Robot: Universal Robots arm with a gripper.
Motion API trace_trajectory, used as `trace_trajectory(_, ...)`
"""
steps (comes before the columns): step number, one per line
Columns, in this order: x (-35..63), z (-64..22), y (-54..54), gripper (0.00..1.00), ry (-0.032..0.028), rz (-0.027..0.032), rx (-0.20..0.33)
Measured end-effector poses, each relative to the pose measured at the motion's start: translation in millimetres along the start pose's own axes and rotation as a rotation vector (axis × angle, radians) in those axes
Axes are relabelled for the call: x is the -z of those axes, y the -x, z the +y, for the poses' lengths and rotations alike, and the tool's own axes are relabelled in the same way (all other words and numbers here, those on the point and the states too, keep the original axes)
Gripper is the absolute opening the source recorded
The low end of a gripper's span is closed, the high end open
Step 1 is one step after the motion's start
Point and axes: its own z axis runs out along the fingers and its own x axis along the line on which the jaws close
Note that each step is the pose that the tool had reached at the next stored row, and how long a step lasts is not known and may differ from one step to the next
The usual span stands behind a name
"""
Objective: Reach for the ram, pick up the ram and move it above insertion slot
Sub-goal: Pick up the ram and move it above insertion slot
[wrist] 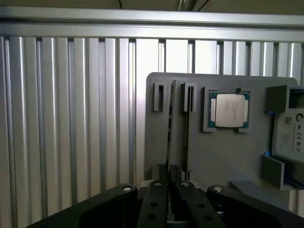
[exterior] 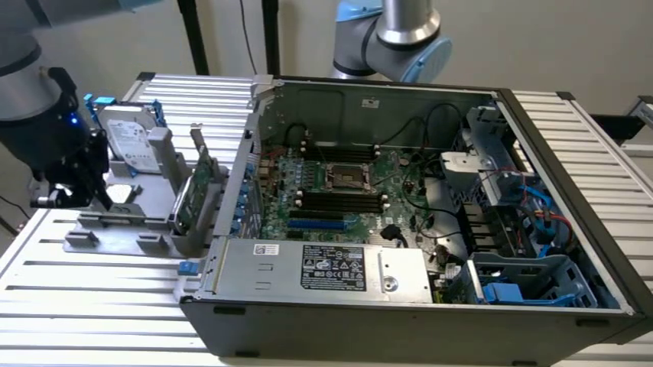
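In the wrist view the ram [wrist: 169, 128] shows edge-on as a thin dark strip that runs from between my fingertips out over the grey holder [wrist: 213, 161], beside its two slotted posts. My gripper [wrist: 169, 183] is shut on the near end of the ram. I cannot tell whether the ram has left the holder. In the exterior view my gripper [exterior: 87, 199] hangs over the holder [exterior: 118, 229] at the exterior view's left, outside the computer case. The insertion slot [exterior: 342, 201] is one of several parallel black sockets on the motherboard, well to the exterior view's right of my gripper.
On the holder are a hard drive [exterior: 133, 141], an upright green expansion card [exterior: 194, 191] and a processor chip [wrist: 229, 110]. The case wall [exterior: 240, 176] stands between the holder and the motherboard. Inside the case are cables, a power supply [exterior: 326, 267] and a drive cage [exterior: 531, 283].
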Motion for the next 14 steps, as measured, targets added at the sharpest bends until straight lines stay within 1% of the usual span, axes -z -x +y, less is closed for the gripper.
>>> trace_trajectory(5,22.5,-2.5,1.5,0.14,0.0010,0.0003,0.016)
trace_trajectory(7,31.5,-5.0,2.1,0.14,0.0013,0.0002,0.019)
trace_trajectory(14,63.4,-22.8,4.4,0.14,0.0013,-0.0022,0.022)
